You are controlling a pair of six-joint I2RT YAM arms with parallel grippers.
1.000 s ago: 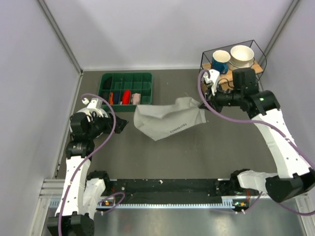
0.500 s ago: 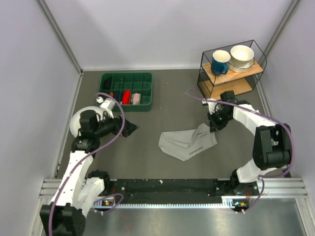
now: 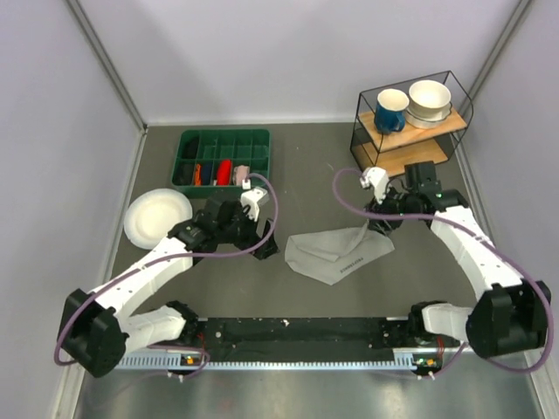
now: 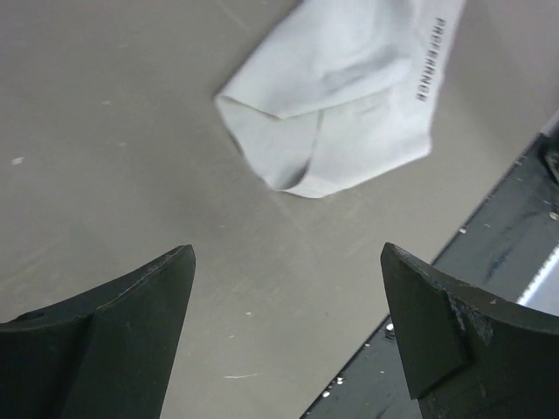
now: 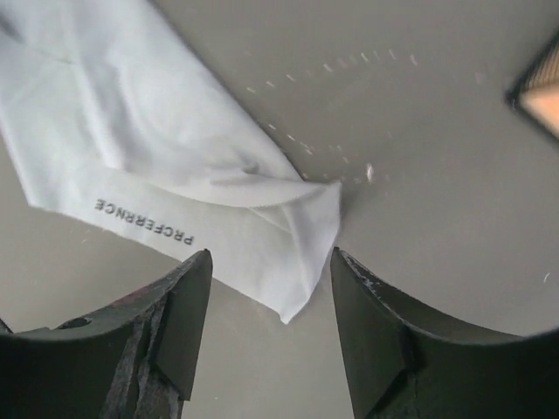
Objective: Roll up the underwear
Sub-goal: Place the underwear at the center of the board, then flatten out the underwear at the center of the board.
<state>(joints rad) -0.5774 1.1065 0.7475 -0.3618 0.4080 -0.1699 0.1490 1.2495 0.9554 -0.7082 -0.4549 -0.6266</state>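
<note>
Lying between the left end effector [image 4: 286, 257] and right end effector [image 5: 271, 257], both released, the underwear [image 3: 336, 255] has just been handled.

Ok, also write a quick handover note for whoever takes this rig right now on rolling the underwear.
Left gripper: open, empty, just left of the underwear, not touching.
Right gripper: open, holding nothing, over its right corner.
Underwear: loosely folded on the table between the grippers, lettering up.
Done: nothing rolled yet.
Left to do: probably flatten it, then roll it.
</note>
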